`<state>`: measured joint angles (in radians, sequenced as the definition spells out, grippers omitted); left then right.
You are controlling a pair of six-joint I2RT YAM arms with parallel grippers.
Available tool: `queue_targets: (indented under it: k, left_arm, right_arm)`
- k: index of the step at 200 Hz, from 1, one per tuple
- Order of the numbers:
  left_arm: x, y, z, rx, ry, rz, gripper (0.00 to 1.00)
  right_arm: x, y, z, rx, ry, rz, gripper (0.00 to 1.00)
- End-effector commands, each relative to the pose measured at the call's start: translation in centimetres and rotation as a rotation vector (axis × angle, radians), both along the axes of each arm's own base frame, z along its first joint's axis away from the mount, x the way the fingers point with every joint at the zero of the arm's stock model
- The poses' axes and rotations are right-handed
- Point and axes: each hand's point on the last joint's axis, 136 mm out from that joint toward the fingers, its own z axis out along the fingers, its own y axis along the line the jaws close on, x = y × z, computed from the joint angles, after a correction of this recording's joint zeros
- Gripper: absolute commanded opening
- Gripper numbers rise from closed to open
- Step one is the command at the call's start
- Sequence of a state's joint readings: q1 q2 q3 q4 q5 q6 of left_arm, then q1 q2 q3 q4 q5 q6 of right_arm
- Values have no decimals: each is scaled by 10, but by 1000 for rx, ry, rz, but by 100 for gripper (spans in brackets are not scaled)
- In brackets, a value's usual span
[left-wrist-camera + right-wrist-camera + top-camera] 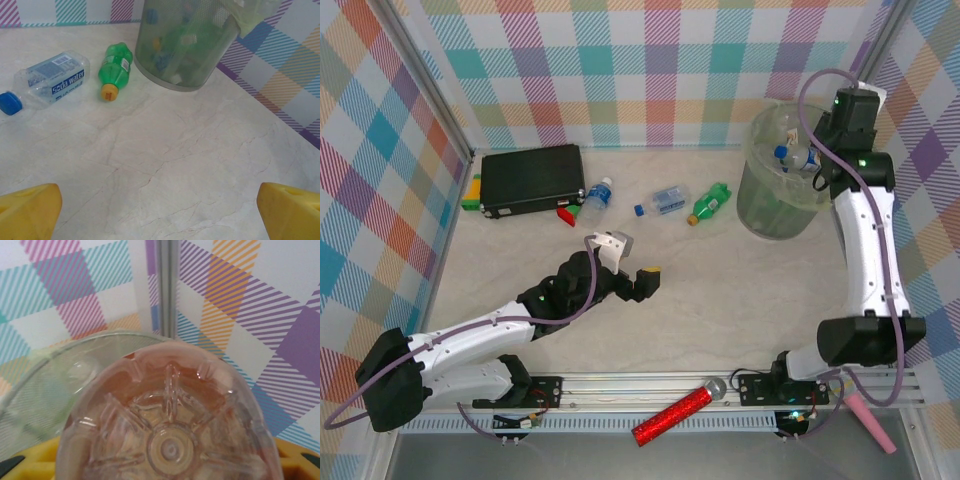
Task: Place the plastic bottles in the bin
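Bin [770,215] lies below the right gripper [812,160], closed on a clear bottle [170,430] (base toward its camera). The left gripper [632,260] gapes empty.

The middle of the table [720,290] lies bare from the left gripper [632,258] across to the bin [782,190], a broad lane (its wide-spread fingers frame nothing but tabletop ahead). Along the far side a row stands in the way: the black case [532,180], a white-capped bottle [598,197] just beside it, a soda-water bottle [662,202] and a green bottle [708,203], with narrow gaps between. The green bottle lies near the bin's wall. Over the bin's mouth, the right gripper [812,160] and the clear bottle [794,156] clamped in it take up part of the opening.
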<state>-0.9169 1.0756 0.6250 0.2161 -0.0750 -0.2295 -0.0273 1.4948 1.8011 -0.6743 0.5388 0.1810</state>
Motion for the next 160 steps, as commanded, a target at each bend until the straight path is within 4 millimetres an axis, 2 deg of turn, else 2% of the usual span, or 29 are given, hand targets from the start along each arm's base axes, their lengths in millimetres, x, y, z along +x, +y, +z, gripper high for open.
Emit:
queue_targets:
  k: [1,25,46,70,114,160]
  left_arm:
    - [-7,-3,8,-44,-7,-25,100]
    - [-6,-4,7,-40,-4,-29,100]
    - [-6,-6,6,-38,-1,-33,100]
    - [-6,-6,4,-32,1,-32,100]
    - [-4,-8,0,-17,8,-31,100]
    - [-3,-10,-4,-8,18,-35,100]
  right_arm:
    - [11,-25,20,-68,-45,-80,51]
    - [25,-44,-1,-56,23,-118,52]
    - [38,-51,-22,-40,85,-116,52]
    - [50,-52,-50,-24,164,-101,52]
    - [56,-52,-97,63,286,-88,53]
    - [56,-43,-119,197,308,-48,53]
